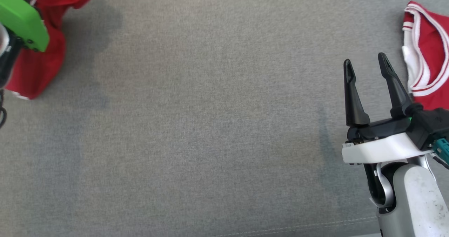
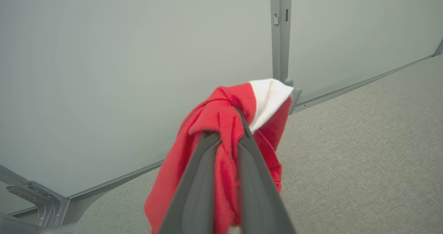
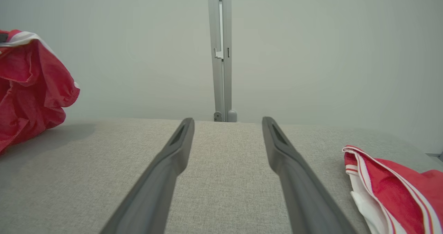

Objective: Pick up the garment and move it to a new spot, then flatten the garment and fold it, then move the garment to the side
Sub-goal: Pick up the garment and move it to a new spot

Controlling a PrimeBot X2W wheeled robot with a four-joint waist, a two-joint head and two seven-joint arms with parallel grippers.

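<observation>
Far left: red garment [image 1: 35, 72] with a white patch, bunched and hanging over the tabletop. Left gripper [image 2: 226, 126]: jaws clamped on the garment's upper folds. Centre: grey fabric surface [image 1: 210, 124]. Right: right gripper [image 1: 364, 60], jaws wide apart, holding nothing, above the surface. Far right: second red garment [image 1: 433, 44], white-striped trim, lying folded just beside that gripper.
</observation>
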